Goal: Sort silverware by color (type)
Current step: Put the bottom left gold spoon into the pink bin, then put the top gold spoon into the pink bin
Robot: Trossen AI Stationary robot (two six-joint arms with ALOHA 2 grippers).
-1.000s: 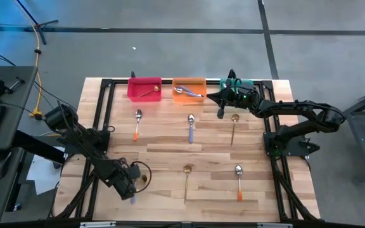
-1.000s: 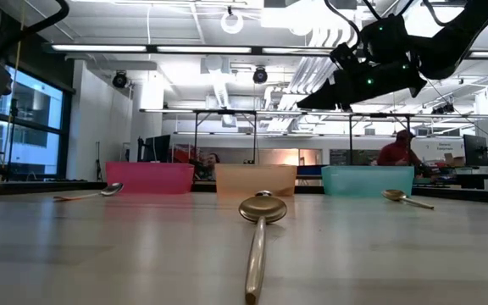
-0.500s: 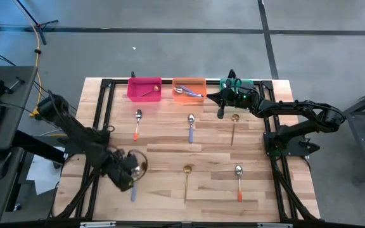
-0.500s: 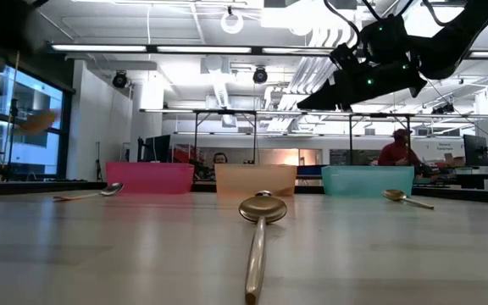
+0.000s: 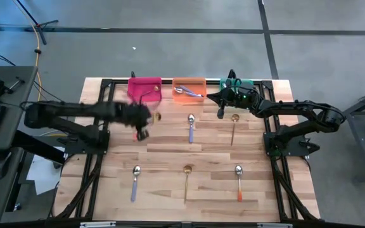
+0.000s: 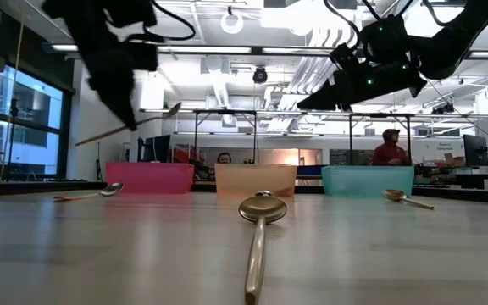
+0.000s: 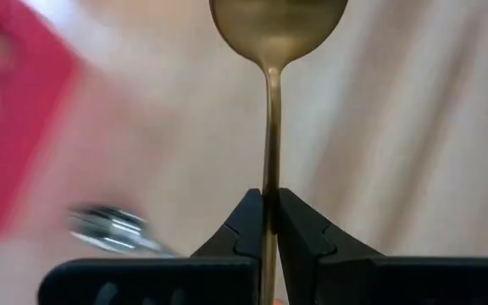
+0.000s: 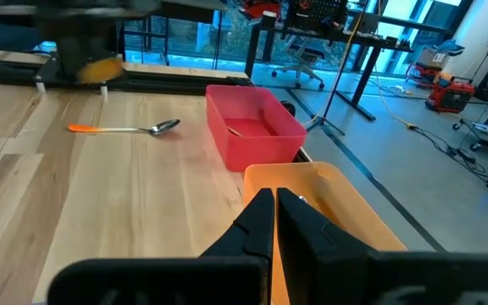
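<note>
The left gripper (image 7: 269, 222) is clamped on the handle of a gold spoon (image 7: 276, 25) and carries it in the air near the pink bin (image 5: 144, 88), so the step in hand looks like the carry of one sorted piece toward the row of bins at the far edge of the table (image 5: 163, 149). The next move calls for bringing the spoon over whichever bin takes gold and parting the jaws there; the pink bin already holds what seems a gold piece, though that is hard to make out. The right gripper (image 8: 275, 212) waits with its fingers together above the orange bin (image 8: 329, 199), close to the teal bin (image 6: 367, 180). The high view alone lays out most of what is left on the table: a purple-handled spoon (image 5: 191, 127), a gold one (image 5: 234, 125), another gold one (image 5: 186, 179), an orange-handled one (image 5: 239, 180) and a purple-handled one (image 5: 135, 182). The left wrist view alone shows the pinch on the thin handle. The low view shows the spoon held tilted, high above the table, which the high view blurs.
</note>
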